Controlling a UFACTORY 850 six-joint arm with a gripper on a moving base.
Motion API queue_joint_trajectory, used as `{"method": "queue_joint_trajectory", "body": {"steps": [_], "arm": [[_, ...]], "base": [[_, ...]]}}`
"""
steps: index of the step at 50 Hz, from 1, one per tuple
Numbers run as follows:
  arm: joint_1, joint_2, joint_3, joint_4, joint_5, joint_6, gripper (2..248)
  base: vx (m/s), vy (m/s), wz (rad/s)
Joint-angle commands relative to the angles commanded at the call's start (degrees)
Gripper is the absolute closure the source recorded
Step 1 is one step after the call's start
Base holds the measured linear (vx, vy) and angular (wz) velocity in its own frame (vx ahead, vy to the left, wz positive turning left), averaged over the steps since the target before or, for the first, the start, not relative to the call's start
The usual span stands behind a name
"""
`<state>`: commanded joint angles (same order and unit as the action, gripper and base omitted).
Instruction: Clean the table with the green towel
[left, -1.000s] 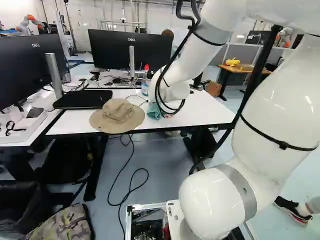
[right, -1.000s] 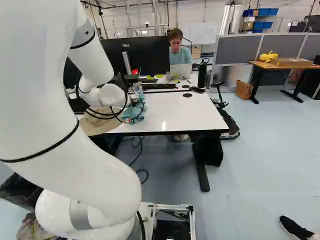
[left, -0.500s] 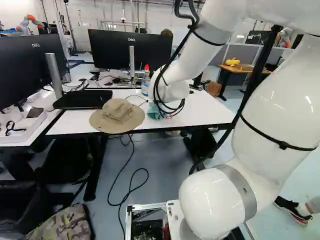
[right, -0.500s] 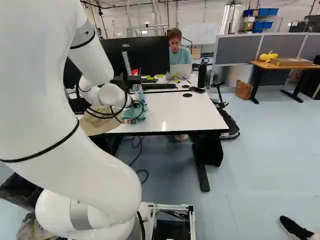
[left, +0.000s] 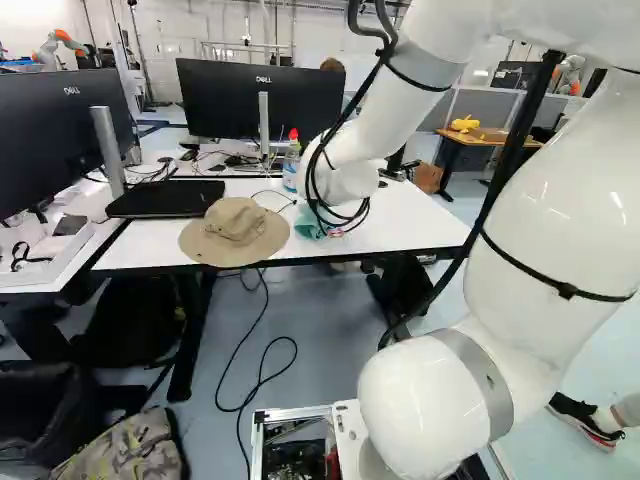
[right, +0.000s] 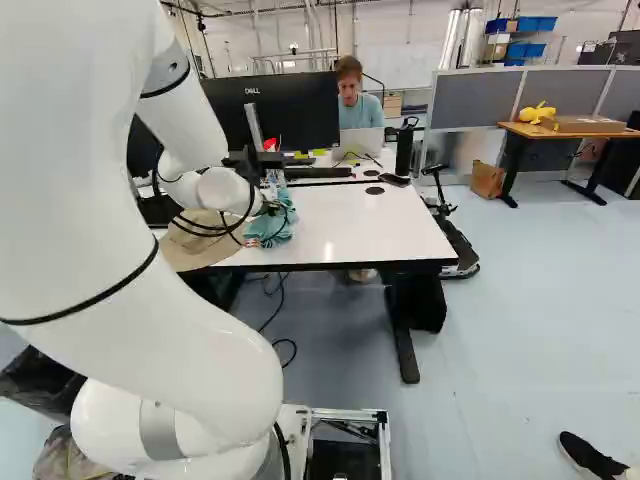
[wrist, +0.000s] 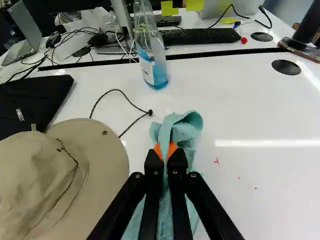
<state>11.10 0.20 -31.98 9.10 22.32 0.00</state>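
Note:
The green towel (wrist: 181, 131) is bunched upright on the white table (wrist: 250, 110), with folds above the gripper's orange pads and cloth hanging beneath its fingers. My gripper (wrist: 165, 151) is shut on it. Beside the towel, small red marks (wrist: 216, 161) dot the tabletop. In the right base view the towel (right: 275, 228) shows past the wrist and its cables, near the table's front edge; the gripper's fingers are hidden there. The towel's underside cannot be seen.
A beige hat (wrist: 107, 150) lies close beside the gripper, and a black laptop case (wrist: 35, 100) lies behind it. Ahead stands a spray bottle (wrist: 152, 65), with a thin cable (wrist: 115, 90) near it. A person sits at the desk behind. Another robot (left: 60, 45) stands far back.
Compared with a second ago, the arm's wrist has tilted and shifted slightly, and the held towel has moved a little with it. The base has not moved.

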Motion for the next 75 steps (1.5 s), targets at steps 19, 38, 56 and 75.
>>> {"method": "queue_joint_trajectory", "body": {"steps": [19,38,56,75], "arm": [[0.0,0.7,0.1,0.0,0.0,0.0,225],[-0.1,3.6,0.5,0.0,0.0,0.0,225],[-2.7,6.5,3.3,0.0,0.0,0.0,225],[-6.6,7.4,4.1,0.0,0.0,0.0,225]], "base": [[0.0,0.0,0.0],[0.0,0.0,0.0],[0.0,0.0,0.0],[0.0,0.0,0.0]]}}
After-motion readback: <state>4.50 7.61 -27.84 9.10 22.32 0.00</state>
